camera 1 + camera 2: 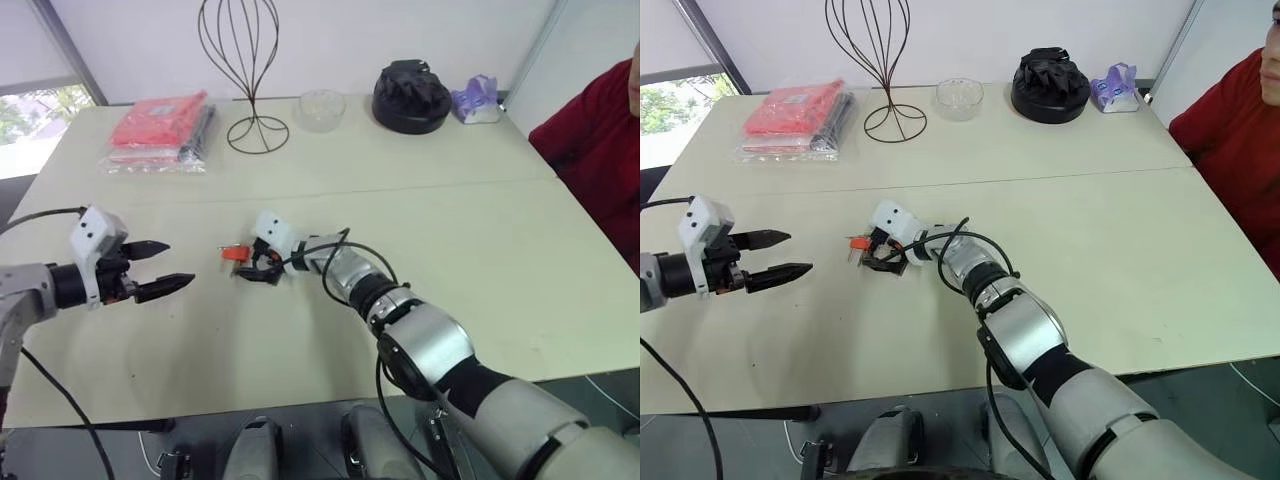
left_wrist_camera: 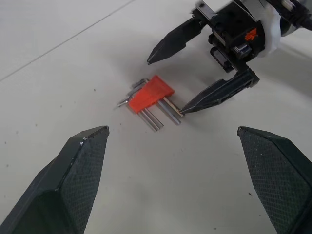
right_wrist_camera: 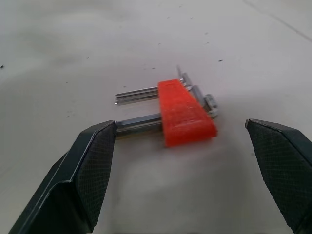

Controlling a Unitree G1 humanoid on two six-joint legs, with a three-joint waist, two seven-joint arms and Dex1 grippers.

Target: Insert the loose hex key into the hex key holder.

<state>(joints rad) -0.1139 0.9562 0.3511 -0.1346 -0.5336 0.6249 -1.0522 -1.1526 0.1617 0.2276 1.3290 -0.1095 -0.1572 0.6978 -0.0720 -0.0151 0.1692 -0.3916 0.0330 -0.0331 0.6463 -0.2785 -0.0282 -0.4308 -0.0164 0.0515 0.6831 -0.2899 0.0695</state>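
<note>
The hex key holder (image 3: 185, 112) lies flat on the pale worktop (image 1: 470, 250), an orange-red block with several thin metal keys sticking out of it on both sides, and everything else is best placed against it. The right claw (image 1: 258, 268) has its two black fingers spread wide on either side of the holder, one fingertip (image 2: 191, 106) just beside the longer keys' ends and perhaps touching the nearest key, the other fingertip (image 2: 157, 53) apart from the block beyond its far side; that straddle reads as a line-up for closing on the block, likely to steady or lift it. The left claw (image 1: 155, 268) hangs well apart from the holder, pointing toward it with its fingers also spread and nothing between them, which looks like waiting room for the other arm. I cannot pick out the loose hex key with any certainty: a short grey piece at the holder's end might be it or a seated key's bent end. The two wrist views give what the head views cannot: the separate keys, their uneven lengths, and how the right fingertips stand to the block. The head views alone give the wider layout: far behind the holder stand a wire stand (image 1: 241, 70), a red packet (image 1: 160, 125), a clear bowl (image 1: 322, 108) and a black object (image 1: 411, 96), with a person's red sleeve (image 1: 598, 150) off to the right.
</note>
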